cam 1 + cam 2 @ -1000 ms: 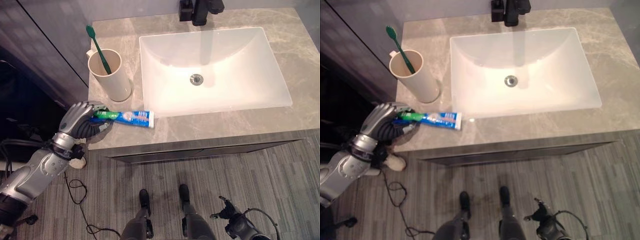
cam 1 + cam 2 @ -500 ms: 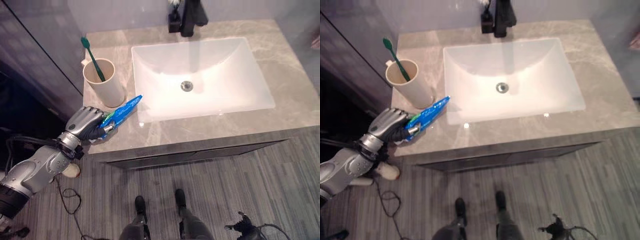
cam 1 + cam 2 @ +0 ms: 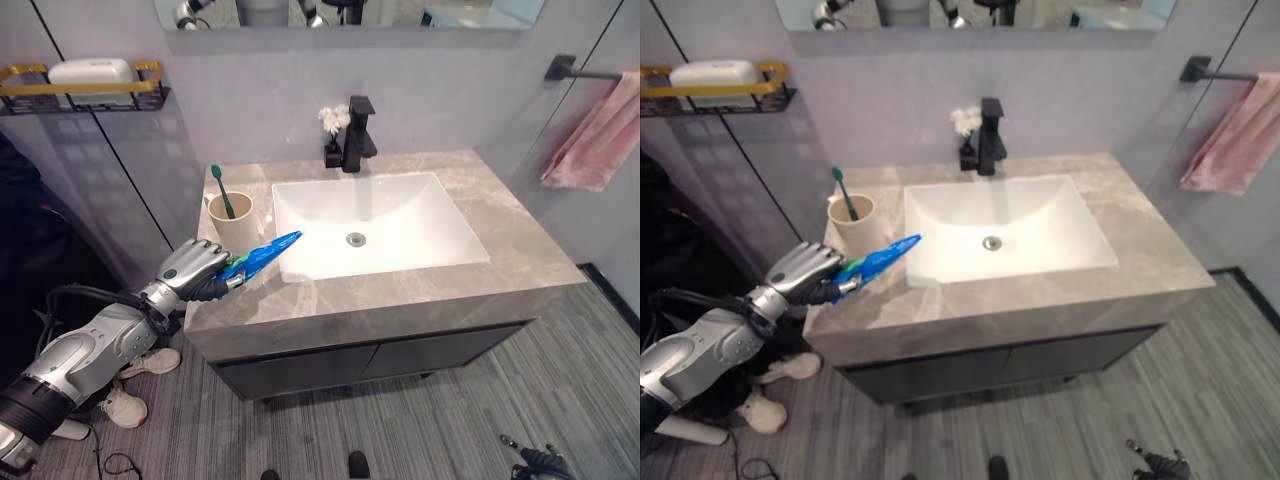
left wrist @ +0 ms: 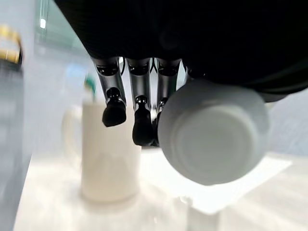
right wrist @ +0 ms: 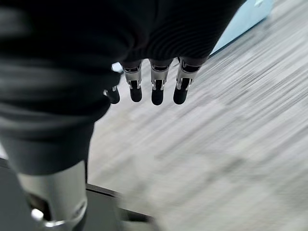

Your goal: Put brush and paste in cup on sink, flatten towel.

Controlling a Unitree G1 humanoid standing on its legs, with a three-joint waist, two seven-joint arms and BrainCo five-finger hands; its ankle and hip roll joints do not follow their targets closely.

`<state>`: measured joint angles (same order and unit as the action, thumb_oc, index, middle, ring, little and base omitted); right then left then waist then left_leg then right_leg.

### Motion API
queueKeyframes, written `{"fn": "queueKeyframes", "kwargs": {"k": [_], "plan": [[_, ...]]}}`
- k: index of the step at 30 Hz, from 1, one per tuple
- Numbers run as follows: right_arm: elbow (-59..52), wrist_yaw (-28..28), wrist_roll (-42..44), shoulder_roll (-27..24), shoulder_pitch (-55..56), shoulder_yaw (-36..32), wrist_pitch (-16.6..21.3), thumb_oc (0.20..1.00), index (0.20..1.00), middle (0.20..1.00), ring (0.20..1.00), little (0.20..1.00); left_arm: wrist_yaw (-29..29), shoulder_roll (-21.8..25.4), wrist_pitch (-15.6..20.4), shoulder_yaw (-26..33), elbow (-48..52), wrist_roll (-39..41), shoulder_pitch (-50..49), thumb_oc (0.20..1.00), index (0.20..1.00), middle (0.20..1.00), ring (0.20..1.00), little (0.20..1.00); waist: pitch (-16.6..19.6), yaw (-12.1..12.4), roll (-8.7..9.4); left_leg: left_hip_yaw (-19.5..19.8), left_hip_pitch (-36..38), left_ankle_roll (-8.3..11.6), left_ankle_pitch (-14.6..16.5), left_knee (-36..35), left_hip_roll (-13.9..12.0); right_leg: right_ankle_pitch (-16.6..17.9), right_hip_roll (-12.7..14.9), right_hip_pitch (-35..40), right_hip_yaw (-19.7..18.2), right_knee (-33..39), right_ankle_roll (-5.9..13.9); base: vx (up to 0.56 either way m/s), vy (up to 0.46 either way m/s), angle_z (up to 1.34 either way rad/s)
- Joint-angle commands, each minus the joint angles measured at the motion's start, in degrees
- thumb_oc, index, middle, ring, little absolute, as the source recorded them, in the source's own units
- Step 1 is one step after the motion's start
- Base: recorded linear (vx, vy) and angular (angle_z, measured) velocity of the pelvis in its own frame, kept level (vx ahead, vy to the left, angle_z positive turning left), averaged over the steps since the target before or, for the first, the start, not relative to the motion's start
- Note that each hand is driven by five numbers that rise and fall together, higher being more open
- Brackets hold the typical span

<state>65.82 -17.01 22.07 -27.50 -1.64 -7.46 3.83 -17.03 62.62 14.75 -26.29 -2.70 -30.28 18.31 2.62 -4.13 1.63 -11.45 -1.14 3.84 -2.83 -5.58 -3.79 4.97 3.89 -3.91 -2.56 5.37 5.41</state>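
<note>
Left eye view is showing the left hand (image 3: 192, 270) curling its fingers round the cap end of a blue toothpaste tube (image 3: 262, 257), holding it lifted off the grey stone counter (image 3: 520, 250) with its flat end pointing up toward the white sink (image 3: 380, 225). Just beyond the tube, a cream cup (image 3: 230, 218) is standing on the counter's left side beside the sink, with a green toothbrush (image 3: 222, 190) leaning upright inside it. A pink towel (image 3: 602, 135) is hanging bunched from a black bar on the wall to the right. Down near the floor, the right hand (image 5: 153, 86) is hanging with its fingers relaxed and holding nothing.
</note>
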Motion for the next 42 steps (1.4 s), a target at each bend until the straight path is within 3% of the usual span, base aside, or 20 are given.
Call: {"fn": "queueKeyframes", "kwargs": {"k": [1,4,7,8,12,14,15,17,19,21,24,30,32,38,42], "plan": [[-11.58,-8.34,0.50,-3.40,0.90,-1.96,5.35,1.000,1.000,1.000,1.000,1.000,-8.42,-0.04,-1.08,6.06,3.19,-1.48,7.87,0.200,0.200,0.200,0.200,0.200,2.05,-1.87,1.31,3.39,-1.08,2.50,0.99,0.58,-2.06,-0.41,4.54,0.70,3.09,-0.43,6.15,-0.01,0.034,0.00],[-22.64,-12.57,-6.17,-5.73,2.59,-3.93,5.20,1.000,1.000,1.000,1.000,1.000,-10.81,0.46,-1.88,9.23,5.08,-3.06,8.33,0.200,0.200,0.200,0.200,0.200,2.58,-2.30,1.37,3.18,-0.49,2.45,1.17,0.58,-2.17,-0.45,4.59,1.21,3.02,-0.46,6.14,0.01,0.010,0.00],[-34.63,-19.59,-24.37,-10.06,5.31,-6.83,1.28,1.000,1.000,1.000,1.000,1.000,-13.23,0.84,-3.10,14.40,7.28,-5.84,7.17,0.200,0.200,0.200,0.200,0.200,3.15,-2.64,1.26,3.17,-0.03,2.31,1.43,0.58,-2.17,-0.58,4.60,1.68,3.01,-0.51,6.07,0.00,0.000,0.00],[-40.09,-21.50,-33.99,-12.84,6.45,-7.68,-1.90,1.000,1.000,1.000,1.000,1.000,-13.73,1.28,-3.71,16.57,8.27,-7.14,6.50,0.200,0.200,0.200,0.200,0.200,3.07,-2.91,1.03,3.09,0.16,2.21,1.20,0.58,-2.09,-0.41,4.60,1.69,2.97,-0.72,6.02,0.00,0.000,0.00],[-48.20,-22.71,-42.02,-17.18,4.83,-10.03,-2.71,1.000,1.000,1.000,1.000,1.000,-14.10,1.93,-3.27,19.98,10.63,-7.94,6.16,0.200,0.200,0.200,0.200,0.200,3.60,-3.27,0.59,3.17,0.56,2.17,1.69,0.58,-2.03,-0.67,4.62,2.03,2.73,-0.63,6.09,-0.01,0.007,0.00],[-55.64,-21.60,-37.40,-16.17,1.35,-9.26,1.49,1.000,1.000,1.000,1.000,1.000,-14.46,2.60,-3.50,20.20,11.34,-7.07,8.32,0.200,0.200,0.200,0.200,0.200,3.77,-3.43,0.23,3.09,0.81,2.06,1.72,0.58,-2.00,-0.72,4.73,2.23,2.62,-0.64,6.06,-0.01,0.015,-0.03],[-57.11,-18.41,-29.32,-14.55,-2.71,-5.40,5.48,1.000,1.000,1.000,1.000,1.000,-14.53,3.48,-3.78,18.65,10.86,-5.67,11.83,0.200,0.200,0.200,0.200,0.200,3.78,-3.15,0.28,3.02,1.12,1.98,1.65,0.58,-1.88,-0.80,4.74,2.41,2.63,-0.69,5.98,0.00,0.025,-0.05],[-58.78,-12.50,-21.58,-13.63,-6.25,-0.80,7.97,1.000,1.000,1.000,1.000,1.000,-14.08,3.03,-3.94,17.36,10.27,-3.78,14.65,0.200,0.200,0.200,0.200,0.200,4.10,-2.56,0.35,2.95,1.31,1.97,1.64,0.58,-1.83,-0.97,4.76,2.60,2.75,-0.75,5.89,-0.01,0.010,-0.06],[-58.59,-10.80,-18.46,-13.50,-8.00,1.08,8.23,1.000,1.000,1.000,1.000,1.000,-13.80,3.05,-4.13,16.56,9.81,-2.83,15.96,0.200,0.200,0.200,0.200,0.200,4.00,-2.40,0.51,2.88,1.48,1.98,1.65,0.58,-1.85,-1.06,4.73,2.73,2.70,-0.75,5.85,0.00,0.000,0.00],[-59.65,-4.19,-7.98,-11.75,-12.84,7.54,10.09,1.000,1.000,1.000,1.000,1.000,-12.99,2.10,-4.11,14.97,9.62,-0.75,18.56,0.200,0.200,0.200,0.200,0.200,4.00,-1.60,0.75,2.67,1.80,2.02,1.60,0.58,-1.84,-1.08,4.80,2.98,2.64,-0.71,5.72,-0.02,0.005,0.04],[-58.25,4.31,9.21,-8.34,-20.25,17.77,9.72,1.000,1.000,1.000,1.000,1.000,-11.80,0.51,-4.05,11.61,9.27,2.11,22.42,0.200,0.200,0.200,0.200,0.200,3.83,-0.19,1.00,2.38,1.89,2.15,1.27,0.58,-1.70,-0.96,4.98,3.07,2.68,-0.62,5.53,0.00,0.000,0.00],[-61.14,10.07,24.05,-2.44,-27.27,26.26,10.58,1.000,1.000,1.000,1.000,1.000,-10.91,-1.41,-4.06,8.38,10.57,3.14,25.32,0.200,0.200,0.200,0.200,0.200,3.24,1.45,1.11,2.47,1.39,2.25,0.82,0.58,-1.68,-0.77,5.21,2.81,2.95,-0.50,5.25,0.00,-0.001,0.01],[-63.90,13.38,31.79,3.43,-31.09,30.45,11.93,1.000,1.000,1.000,1.000,1.000,-10.08,-3.54,-3.26,7.68,13.22,2.72,24.68,0.200,0.200,0.200,0.200,0.200,2.96,2.46,1.18,2.87,0.94,2.25,0.66,0.58,-1.64,-0.88,5.36,2.70,3.33,-0.42,4.95,0.01,-0.011,0.05],[-64.95,14.63,28.09,1.43,-37.58,34.18,11.34,1.000,1.000,1.000,1.000,1.000,-8.36,-3.19,-0.63,6.89,16.33,3.33,22.45,0.200,0.200,0.200,0.200,0.200,3.08,3.46,1.56,3.13,0.30,2.36,0.45,0.58,-1.66,-0.97,5.35,2.49,3.76,-0.37,4.73,0.00,-0.003,0.02],[-64.90,14.94,28.60,2.99,-40.35,35.74,11.96,1.000,1.000,1.000,1.000,1.000,-7.73,-4.03,0.32,6.64,17.69,4.82,21.37,0.200,0.200,0.200,0.200,0.200,3.24,3.90,1.83,3.20,-0.01,2.45,0.30,0.58,-1.73,-0.94,5.26,2.39,3.97,-0.37,4.63,0.01,-0.006,0.06]]}}
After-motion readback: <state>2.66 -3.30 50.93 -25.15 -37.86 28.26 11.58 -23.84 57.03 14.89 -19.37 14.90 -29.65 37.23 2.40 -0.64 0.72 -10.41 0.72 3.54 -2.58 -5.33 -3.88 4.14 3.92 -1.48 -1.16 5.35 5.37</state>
